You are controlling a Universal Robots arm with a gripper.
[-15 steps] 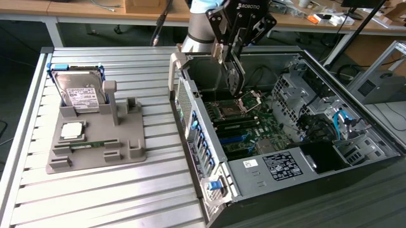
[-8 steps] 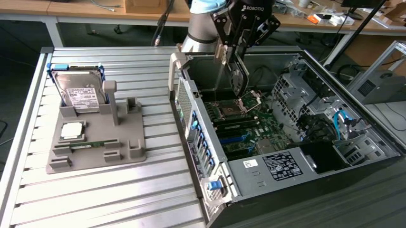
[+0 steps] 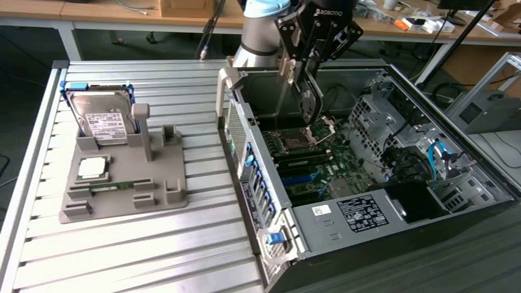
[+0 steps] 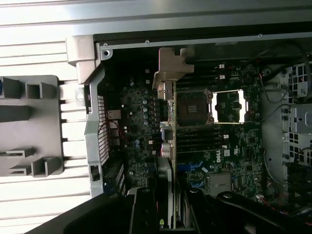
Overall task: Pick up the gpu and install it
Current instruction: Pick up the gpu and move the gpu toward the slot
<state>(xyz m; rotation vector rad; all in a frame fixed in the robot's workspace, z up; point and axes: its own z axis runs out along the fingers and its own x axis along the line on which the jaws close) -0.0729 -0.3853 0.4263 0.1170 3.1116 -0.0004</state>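
My gripper [image 3: 308, 61] is shut on the gpu [image 3: 310, 102], a thin dark card that hangs on edge over the open computer case [image 3: 244, 79]. Its silver bracket [image 3: 283, 70] faces a long side wall of the case. The card's lower edge is above the motherboard [image 3: 326, 168], near the open processor socket [image 3: 297, 140]. In the wrist view I see the gpu [image 4: 168, 126] edge-on, running from its bracket [image 4: 173, 66] back between my gripper [image 4: 168, 197] and its dark fingers [image 4: 145, 209]. Whether the card touches the board, I cannot tell.
A grey holder [image 3: 122, 195] on the slatted table at the exterior view's left carries a hard drive [image 3: 102, 119], a processor [image 3: 92, 168] and a green memory stick [image 3: 122, 183]. Inside the case are a power supply [image 3: 358, 213], drive cages [image 3: 391, 104] and blue cables [image 3: 435, 159].
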